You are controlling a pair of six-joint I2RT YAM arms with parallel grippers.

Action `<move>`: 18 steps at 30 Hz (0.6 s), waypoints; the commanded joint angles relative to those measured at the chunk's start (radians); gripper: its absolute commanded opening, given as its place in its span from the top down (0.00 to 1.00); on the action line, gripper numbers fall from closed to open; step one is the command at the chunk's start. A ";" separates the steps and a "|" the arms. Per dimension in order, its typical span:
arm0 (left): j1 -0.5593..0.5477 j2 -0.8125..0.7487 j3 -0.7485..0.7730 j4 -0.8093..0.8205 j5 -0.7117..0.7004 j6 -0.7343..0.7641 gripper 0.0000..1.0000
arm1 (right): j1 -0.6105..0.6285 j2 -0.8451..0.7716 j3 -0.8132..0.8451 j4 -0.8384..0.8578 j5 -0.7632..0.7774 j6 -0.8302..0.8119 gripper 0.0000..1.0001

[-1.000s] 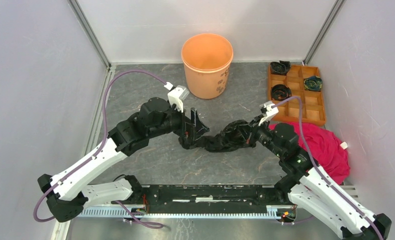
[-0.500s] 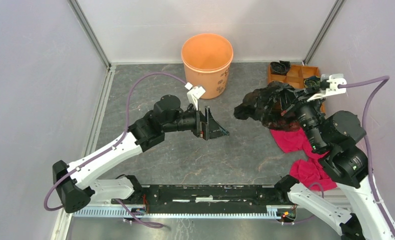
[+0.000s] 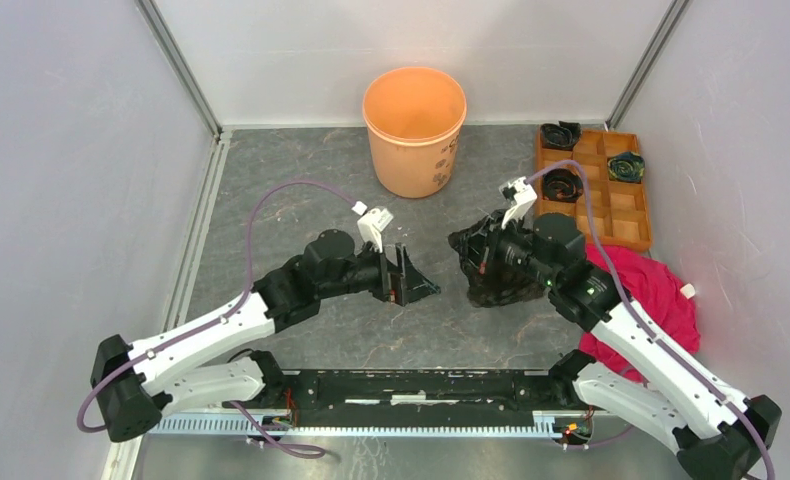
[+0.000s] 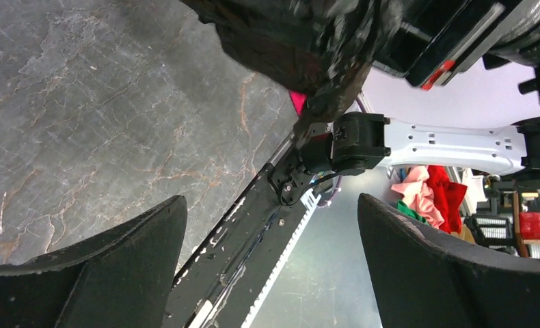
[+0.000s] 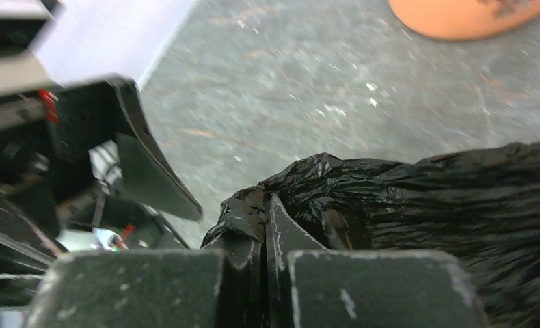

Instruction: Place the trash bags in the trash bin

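The trash bag is a bunched mass of crinkled black film at the table's middle right. My right gripper is shut on a fold of it, and the bag hangs beside and below the jaws. In the right wrist view the closed fingers pinch the film, with the bag spreading to the right. My left gripper is open and empty, a short gap left of the bag. In its wrist view the gripper shows wide-apart fingers, with the bag above them. The orange trash bin stands upright at the back centre.
An orange-brown compartment tray with small coiled black rolls sits at the back right. A pink-red cloth lies under and right of the right arm. Grey walls close in the table on three sides.
The left gripper stayed open. The right gripper lifted the bag up near the tray, then brought it down and left to the middle right.
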 commanded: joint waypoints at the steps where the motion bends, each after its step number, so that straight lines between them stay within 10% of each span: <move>1: -0.004 -0.094 -0.053 0.107 -0.064 -0.066 0.00 | 0.003 0.018 0.081 0.307 -0.069 0.174 0.99; 18: -0.004 -0.228 -0.195 0.194 -0.096 -0.181 0.00 | 0.004 0.058 -0.018 0.406 0.135 0.279 0.99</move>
